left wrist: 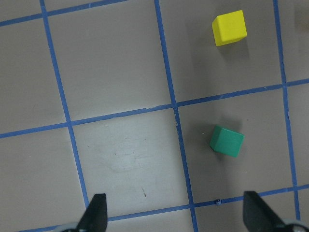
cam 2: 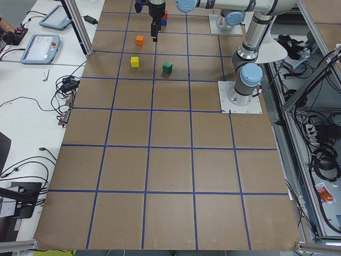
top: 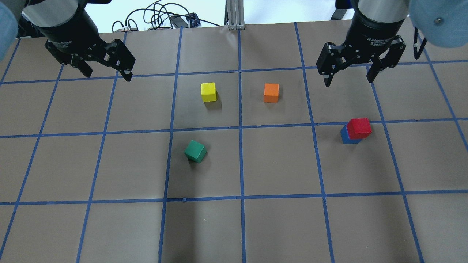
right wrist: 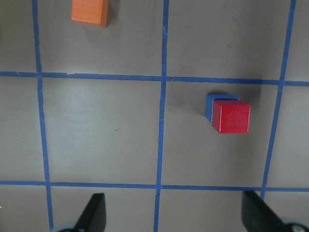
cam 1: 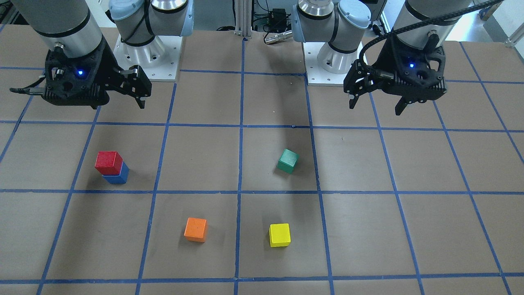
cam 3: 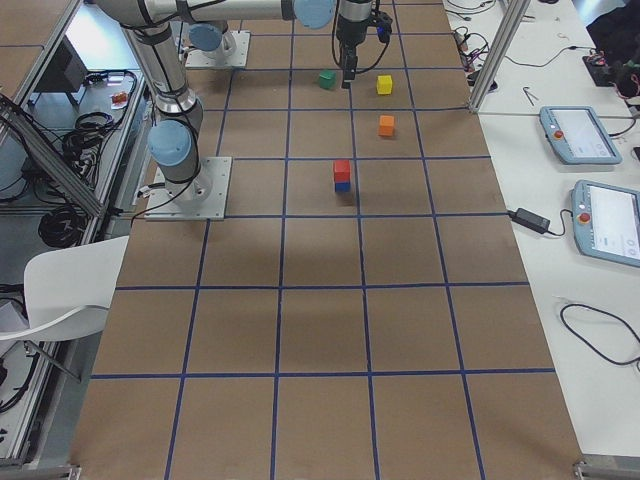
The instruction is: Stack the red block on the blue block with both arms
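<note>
The red block (cam 1: 109, 162) sits on top of the blue block (cam 1: 118, 177), slightly offset, on the brown table. The stack also shows in the overhead view, red (top: 359, 128) over blue (top: 344, 137), and in the right wrist view, red (right wrist: 234, 116) over blue (right wrist: 209, 104). My right gripper (top: 349, 79) is open and empty, raised above the table and beyond the stack, apart from it. My left gripper (top: 106, 73) is open and empty, raised over the far left of the table. Its wrist view shows both fingertips (left wrist: 96, 215) spread wide over bare table.
A green cube (top: 195, 151) lies turned at an angle near the table's middle. A yellow cube (top: 208, 91) and an orange cube (top: 271, 92) stand farther out, side by side. Blue tape lines (top: 240, 164) divide the brown table into squares.
</note>
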`<action>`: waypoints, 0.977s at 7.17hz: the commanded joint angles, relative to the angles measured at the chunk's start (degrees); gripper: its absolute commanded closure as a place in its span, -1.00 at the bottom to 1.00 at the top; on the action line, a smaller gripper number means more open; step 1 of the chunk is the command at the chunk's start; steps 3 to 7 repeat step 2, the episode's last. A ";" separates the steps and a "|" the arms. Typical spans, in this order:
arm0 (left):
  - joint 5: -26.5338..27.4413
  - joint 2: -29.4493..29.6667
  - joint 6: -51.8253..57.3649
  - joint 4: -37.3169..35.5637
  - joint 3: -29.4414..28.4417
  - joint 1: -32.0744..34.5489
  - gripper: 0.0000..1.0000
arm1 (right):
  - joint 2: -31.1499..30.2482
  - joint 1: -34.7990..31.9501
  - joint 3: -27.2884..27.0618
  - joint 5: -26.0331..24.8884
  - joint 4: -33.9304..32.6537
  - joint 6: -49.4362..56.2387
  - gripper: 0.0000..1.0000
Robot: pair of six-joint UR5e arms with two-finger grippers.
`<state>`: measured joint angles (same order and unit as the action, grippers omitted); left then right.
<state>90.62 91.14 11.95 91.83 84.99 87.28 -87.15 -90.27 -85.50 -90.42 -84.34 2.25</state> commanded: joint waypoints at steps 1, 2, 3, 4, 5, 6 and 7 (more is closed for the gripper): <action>0.00 0.00 0.00 0.02 0.00 0.00 -1.00 | -0.56 -0.08 -0.28 0.60 0.14 -0.05 -1.00; 0.00 0.00 0.00 0.02 0.00 0.00 -1.00 | -0.65 -0.17 -0.45 0.60 0.22 -0.05 -1.00; 0.00 0.00 0.00 0.02 0.00 0.00 -1.00 | -0.65 -0.17 -0.45 0.60 0.22 -0.05 -1.00; 0.00 0.00 0.00 0.02 0.00 0.00 -1.00 | -0.65 -0.17 -0.45 0.60 0.22 -0.05 -1.00; 0.00 0.00 0.00 0.02 0.00 0.00 -1.00 | -0.65 -0.17 -0.45 0.60 0.22 -0.05 -1.00; 0.00 0.00 0.00 0.02 0.00 0.00 -1.00 | -0.65 -0.17 -0.45 0.60 0.22 -0.05 -1.00; 0.00 0.00 0.00 0.02 0.00 0.00 -1.00 | -0.65 -0.17 -0.45 0.60 0.22 -0.05 -1.00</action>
